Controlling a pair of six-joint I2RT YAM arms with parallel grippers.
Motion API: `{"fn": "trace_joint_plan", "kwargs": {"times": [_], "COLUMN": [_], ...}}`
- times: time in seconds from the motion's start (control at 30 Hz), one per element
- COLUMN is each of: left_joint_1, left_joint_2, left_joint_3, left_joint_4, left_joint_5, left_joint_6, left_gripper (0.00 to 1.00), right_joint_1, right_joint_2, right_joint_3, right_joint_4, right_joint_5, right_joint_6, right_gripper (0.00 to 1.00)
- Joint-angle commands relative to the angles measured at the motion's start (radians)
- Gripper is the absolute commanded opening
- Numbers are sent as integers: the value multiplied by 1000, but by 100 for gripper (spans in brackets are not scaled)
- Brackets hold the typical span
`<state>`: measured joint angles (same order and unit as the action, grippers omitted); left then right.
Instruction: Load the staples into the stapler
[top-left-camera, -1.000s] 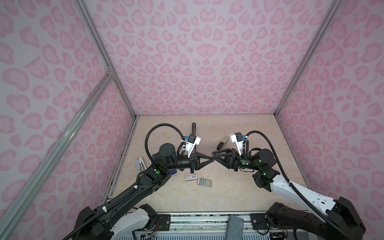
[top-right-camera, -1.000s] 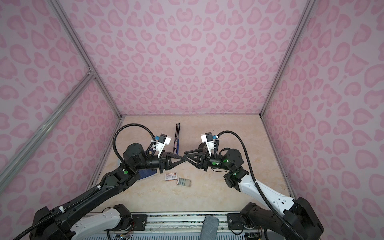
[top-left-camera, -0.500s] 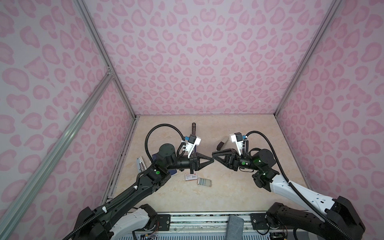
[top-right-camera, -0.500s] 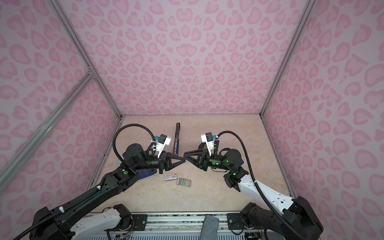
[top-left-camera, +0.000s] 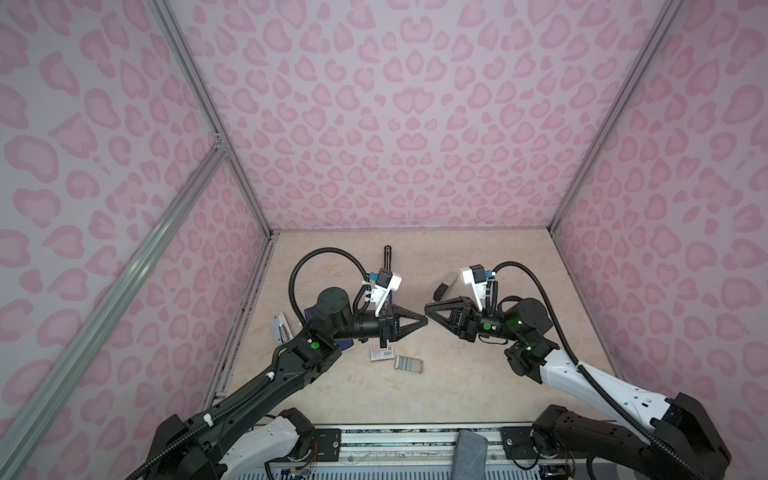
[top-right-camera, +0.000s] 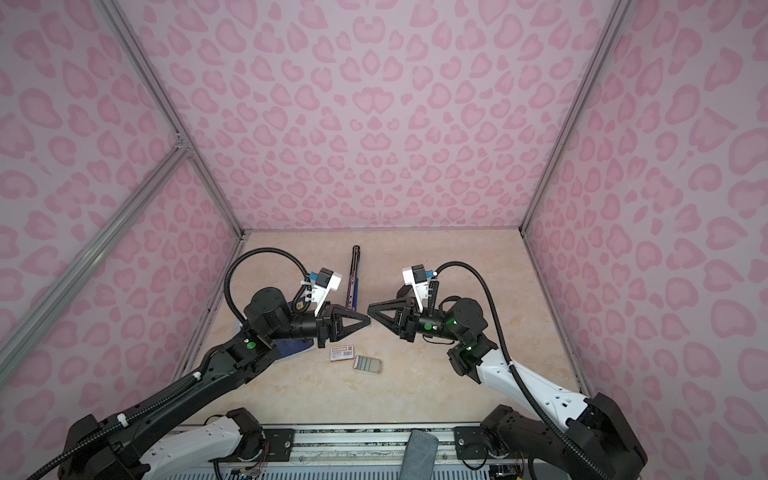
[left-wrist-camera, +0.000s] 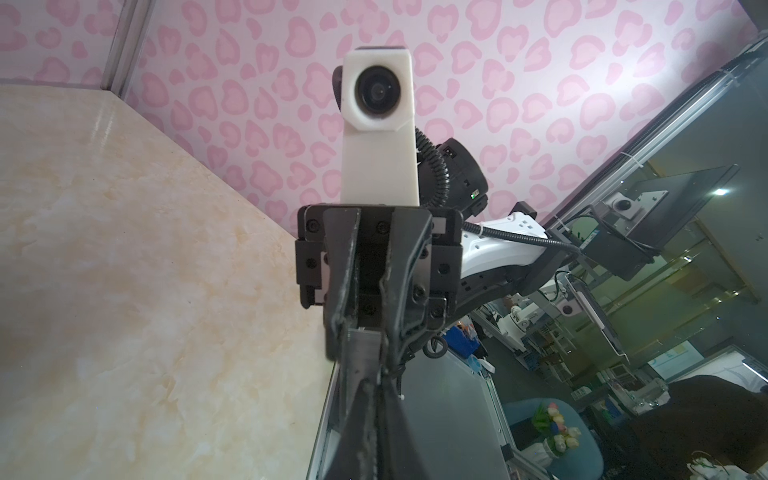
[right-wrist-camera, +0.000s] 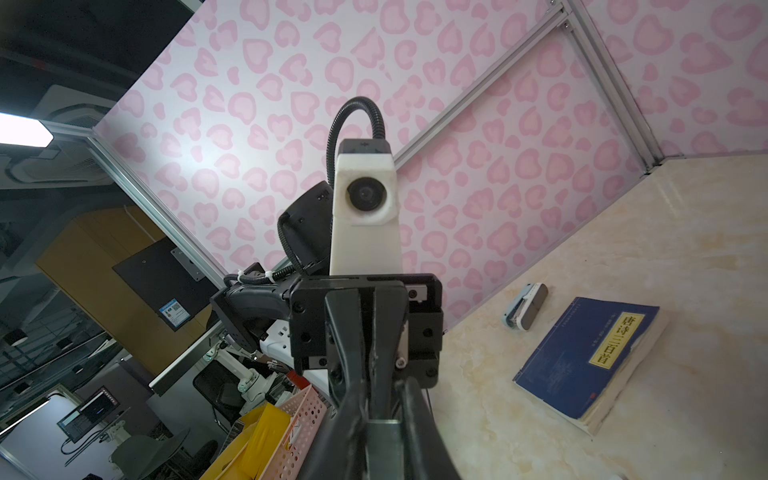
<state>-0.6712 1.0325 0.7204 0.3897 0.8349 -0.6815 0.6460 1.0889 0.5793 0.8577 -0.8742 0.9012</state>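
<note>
Both grippers meet tip to tip above the middle of the table. My right gripper (top-left-camera: 425, 308) (top-right-camera: 369, 308) is shut on a grey strip of staples (right-wrist-camera: 384, 442) that lies between its fingers. My left gripper (top-left-camera: 426, 321) (top-right-camera: 369, 321) points at it from the left. Its fingers (left-wrist-camera: 353, 432) stand only a thin slit apart, and any grip on the strip (left-wrist-camera: 361, 349) is hidden. A long black object lies on the table behind the left wrist. A pale tray of staples (top-left-camera: 409, 364) (top-right-camera: 368, 364) rests next to the white red-labelled box (top-left-camera: 382, 353) (top-right-camera: 342, 353).
A dark blue book (right-wrist-camera: 590, 357) (top-right-camera: 295, 347) lies under the left arm. The small grey and pale-blue stapler (right-wrist-camera: 525, 305) (top-left-camera: 282, 328) sits by the left wall. A dark grey object (top-left-camera: 442, 289) lies behind the right wrist camera. Pink walls close three sides.
The right gripper's fingers have drawn in onto the strip. The two tips touched a second ago; now the left tip sits slightly lower in both top views.
</note>
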Motion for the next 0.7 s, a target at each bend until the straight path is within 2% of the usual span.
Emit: {"fn": "trace_joint_plan", "kwargs": {"times": [0.0, 0.13, 0.4, 0.5, 0.57, 0.67], "left_joint_1": [1, 1, 50, 96, 125, 153], "left_joint_2": [-5, -15, -88, -147, -170, -153], "left_joint_3": [5, 4, -31, -53, -66, -40], "left_joint_4": [26, 22, -40, -85, -128, -268], "left_joint_5": [-14, -23, -83, -140, -197, -307], "left_joint_6": [-3, -4, 9, 15, 20, 51], "left_gripper": [24, 32, 33, 35, 43, 47], "right_joint_1": [-1, -1, -28, -41, -47, -59], "right_joint_2": [-9, -18, -44, -69, -92, -117], "right_joint_3": [-4, -1, -10, -7, 0, 9], "right_joint_4": [-5, -34, -62, -128, -210, -310], "right_joint_5": [1, 13, 23, 31, 48, 69], "right_joint_6": [-22, -42, -51, -82, -127, -174], "right_gripper": [18, 18, 18, 18, 18, 18]}}
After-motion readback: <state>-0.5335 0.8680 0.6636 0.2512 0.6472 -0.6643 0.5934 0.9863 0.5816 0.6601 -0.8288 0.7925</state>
